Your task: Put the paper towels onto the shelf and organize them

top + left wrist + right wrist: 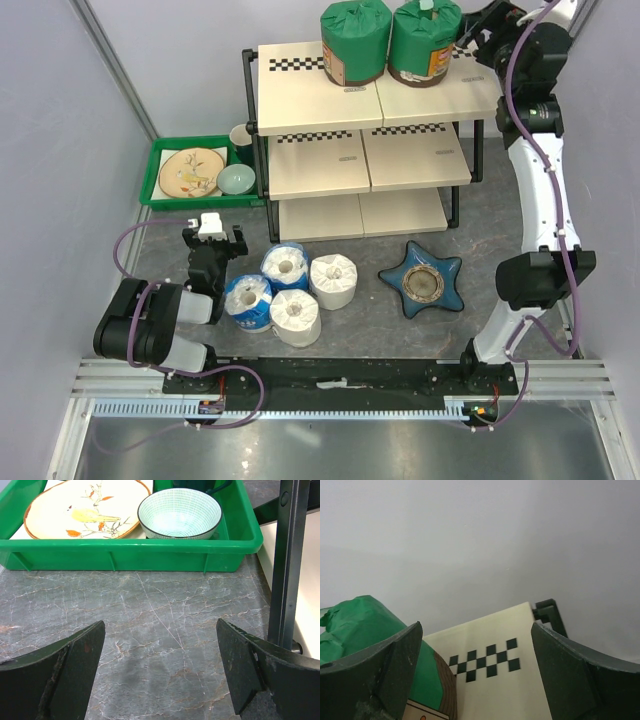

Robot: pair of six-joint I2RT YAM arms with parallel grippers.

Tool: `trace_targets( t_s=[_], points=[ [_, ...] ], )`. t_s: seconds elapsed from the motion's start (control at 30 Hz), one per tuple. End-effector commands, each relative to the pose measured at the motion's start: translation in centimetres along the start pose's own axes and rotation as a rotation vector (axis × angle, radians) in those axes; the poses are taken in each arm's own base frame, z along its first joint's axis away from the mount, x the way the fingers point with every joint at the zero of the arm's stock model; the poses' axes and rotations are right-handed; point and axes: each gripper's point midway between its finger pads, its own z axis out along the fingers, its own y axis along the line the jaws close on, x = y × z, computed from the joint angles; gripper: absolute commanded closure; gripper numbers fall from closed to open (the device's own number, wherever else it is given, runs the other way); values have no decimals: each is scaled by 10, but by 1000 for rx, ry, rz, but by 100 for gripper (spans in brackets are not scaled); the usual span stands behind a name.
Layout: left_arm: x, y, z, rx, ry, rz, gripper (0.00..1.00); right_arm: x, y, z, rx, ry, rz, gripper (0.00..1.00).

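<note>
Base rail (340, 383), top view: nearest the lens; both arms are bolted to it.
Left arm (150, 325), top view: folded low over the worktop (480, 200); left jaws sit between the green tray (152, 185) and the loose rolls, pointing at the tray.
Loose rolls, top view: four in a cluster on the worktop in front of the shelf (320, 100), namely two blue-and-white rolls (284, 265) and two white rolls (333, 280), all core-up.
Green rolls (355, 40), top view: two upright, side by side at the back of the top tier.
Right arm (535, 190), top view: reaches up to the top tier; right jaws are just beside the nearer green roll.
Star dish (422, 283), top view: on the worktop, apart from the cluster.
Progress (judgement): two of six shelved, four left; middle and bottom tiers bare.
Left wrist view: left jaws spread wide, nothing between them; tray ahead holds a plate (85, 505) and a bowl (179, 512); black shelf post (290, 555) at right.
Right wrist view: right jaws spread, pinching nothing; a green roll is just beside one finger, contact unclear; checker strip (485, 662) on the cream board below.
Surface and room: grey marbled worktop; plain pale walls.
</note>
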Motion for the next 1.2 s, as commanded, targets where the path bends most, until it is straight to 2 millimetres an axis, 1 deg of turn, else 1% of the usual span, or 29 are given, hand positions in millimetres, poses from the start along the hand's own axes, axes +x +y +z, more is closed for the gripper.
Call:
trace_targets(
  t_s=[0.0,0.17,0.27,0.3,0.33,0.37,0.4,0.43,0.47,0.5,0.53,0.57,0.6,0.63,0.67,0.7,0.73,0.77,0.8,0.83,0.87,0.9,0.97,1.0,1.03,1.07,1.1,1.13,1.17],
  points=[
    [-16,1,5,-7,-56,-1,1,-3,33,3,-73,-18,-31,2],
    [-16,1,5,-7,-55,-2,1,5,40,6,-79,-4,-38,2],
    [-16,1,5,-7,-56,-1,1,4,37,6,-56,-10,-45,2],
    [-16,1,5,-7,-55,-1,1,-1,37,3,-48,-21,-50,2],
    [-16,1,5,-7,-56,-2,1,0,32,2,-24,-22,-55,1],
    [-16,1,5,-7,-56,-2,1,-6,22,0,33,-50,-60,2],
    [-16,1,5,-8,-56,-3,1,-23,22,-9,56,-95,-60,2],
    [-17,1,5,-7,-57,-1,1,-18,10,-13,109,-102,-58,2],
    [-16,1,5,-7,-55,-1,1,-28,-2,-20,175,-149,-51,2],
    [-16,1,5,-7,-56,-1,1,-62,7,-40,168,-249,-28,2],
    [-16,1,5,-7,-55,-1,1,-47,-7,-46,210,-232,-29,2],
    [-16,1,5,-7,-56,-1,0,-59,-3,-56,205,-281,-14,2],
    [-17,1,5,-7,-57,-3,1,-86,4,-79,198,-351,15,2],
    [-16,1,5,-7,-56,-2,1,-77,0,-86,206,-334,22,2],
    [-16,1,5,-8,-54,-2,1,-97,12,-111,173,-380,44,2],
    [-16,1,5,-7,-56,-1,1,-100,15,-122,159,-388,57,2],
    [-16,1,5,-8,-56,-1,1,-85,10,-129,160,-360,74,2],
    [-16,1,5,-7,-57,-1,1,-88,12,-140,151,-366,79,2],
    [-16,1,5,-7,-56,-1,1,-101,21,-167,124,-387,87,2],
    [-16,1,5,-7,-56,-1,1,-93,17,-174,129,-362,85,2],
    [-16,1,5,-7,-56,-2,1,-94,21,-186,114,-355,81,2],
    [-16,1,5,-8,-56,-1,1,-97,24,-209,104,-352,74,2],
    [-15,1,5,-7,-55,-2,1,-89,26,-230,96,-302,64,2],
    [-16,1,5,-7,-57,-1,1,-82,25,-250,97,-260,61,2],
    [-16,1,5,-7,-56,-1,1,-76,30,-260,68,-224,61,2],
    [-16,1,5,-7,-56,-2,1,-68,31,-279,62,-182,69,2],
    [-16,1,5,-7,-57,-1,1,-56,30,-285,60,-141,74,2],
    [-15,1,5,-7,-55,-1,1,-45,35,-293,22,-90,79,2],
    [-16,1,5,-7,-57,-1,1,-35,35,-308,14,-51,89,2]
  ],
)
